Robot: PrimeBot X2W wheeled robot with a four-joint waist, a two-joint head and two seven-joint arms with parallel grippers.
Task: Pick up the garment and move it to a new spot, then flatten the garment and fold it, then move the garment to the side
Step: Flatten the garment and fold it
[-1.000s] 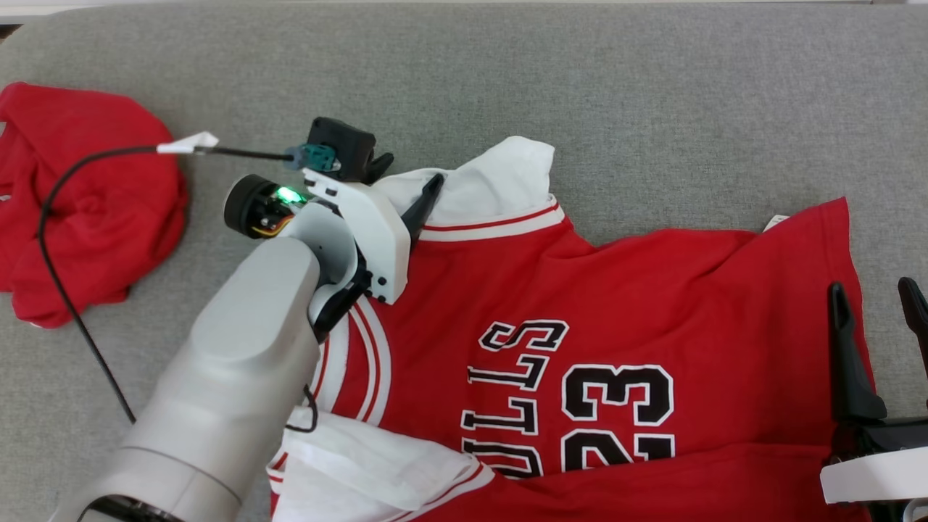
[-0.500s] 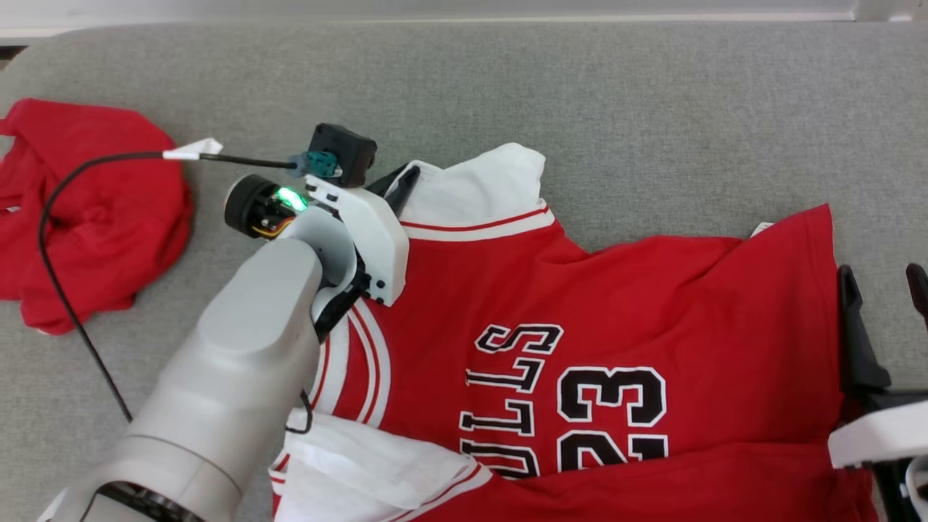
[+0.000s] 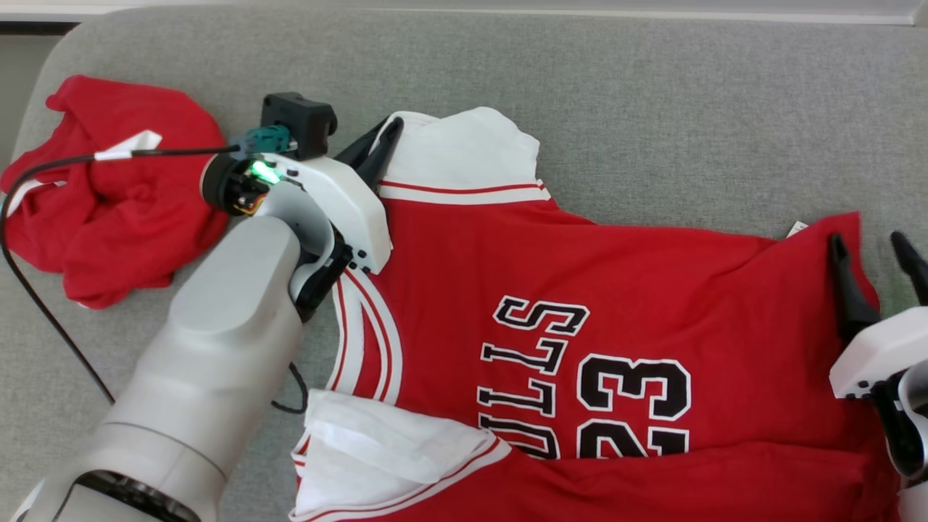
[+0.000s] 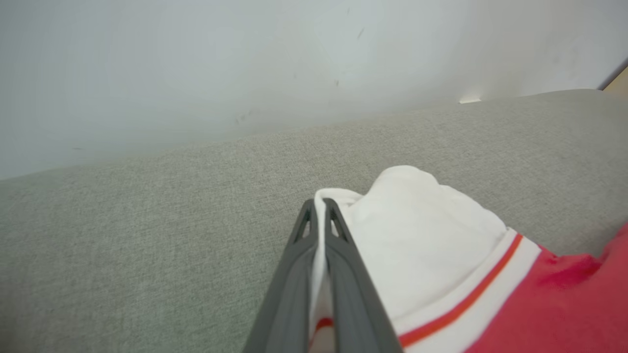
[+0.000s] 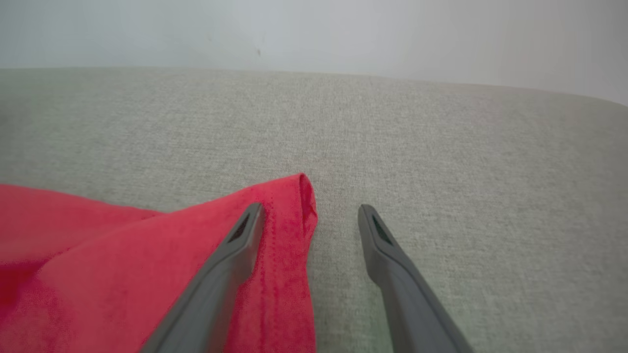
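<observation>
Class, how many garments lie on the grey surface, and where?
2: the jersey spread across middle and right; a crumpled red garment at far left. More may be hidden.

Left forearm [image 3: 217, 362]: pale grey, rounded shell. White wrist bracket [image 3: 341, 206] with small dark screws [image 3: 359, 267]; green indicator light [image 3: 264, 172] beside black motor ring [image 3: 217, 185]. Black cable [image 3: 196, 151] with white tag [image 3: 129, 145], ending in teal connector [image 3: 267, 138] at black camera block [image 3: 297, 119]. Left gripper [image 4: 319, 206] and right gripper [image 5: 311, 208]: two long dark grey fingers [image 4: 289, 294] each, slotted tips.
</observation>
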